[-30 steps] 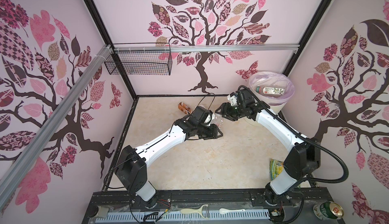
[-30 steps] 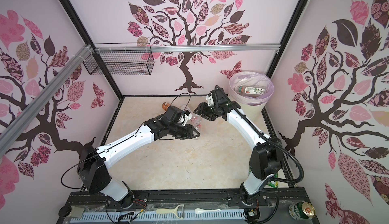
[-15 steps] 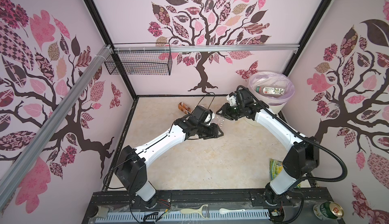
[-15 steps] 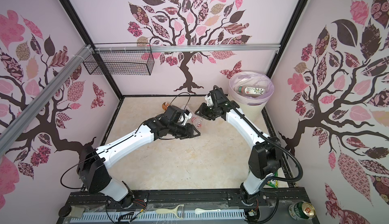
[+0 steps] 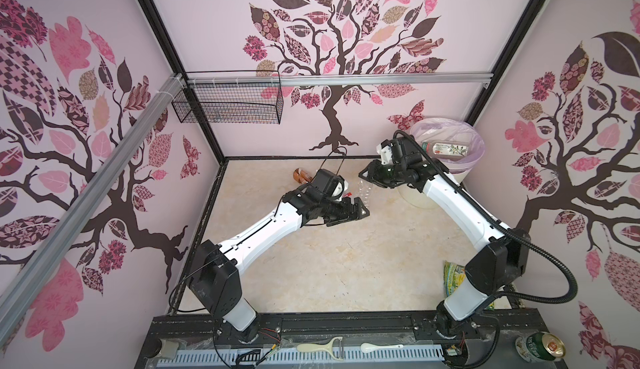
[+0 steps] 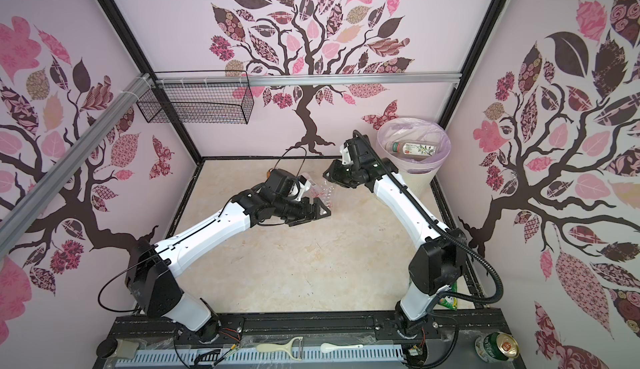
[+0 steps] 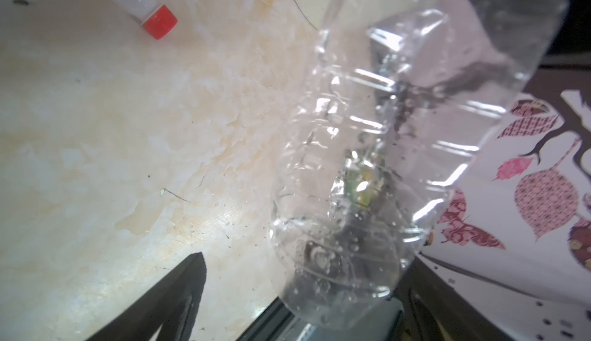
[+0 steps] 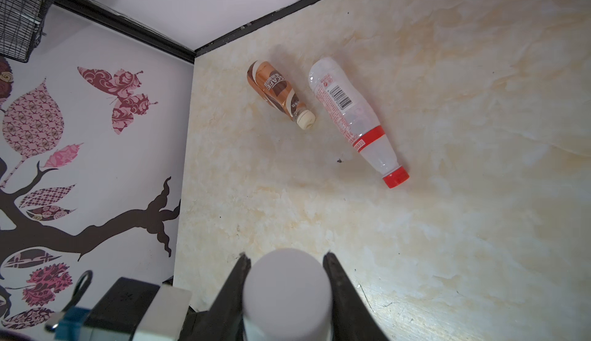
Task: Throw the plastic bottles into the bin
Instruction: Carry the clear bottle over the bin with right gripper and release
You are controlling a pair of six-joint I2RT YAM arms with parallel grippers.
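Bin (image 6: 420, 180) behind right fingers (image 8: 343, 297) clamping clear bottle (image 7: 367, 163), left fingers (image 7: 176, 297) spread, brown bottle (image 8: 276, 91), red-capped bottle (image 8: 348, 112) nearby

Both top views are bright and evenly lit from above, with only faint, soft shadows on the table (image 5: 346, 263), and the frame posts (image 5: 151, 21) lean and stretch toward the edges. In the left wrist view the clear bottle (image 7: 367, 163) is close, blurred and streaked with white glare. In the right wrist view its white cap (image 8: 287, 294) is out of focus and the corners fall dim.
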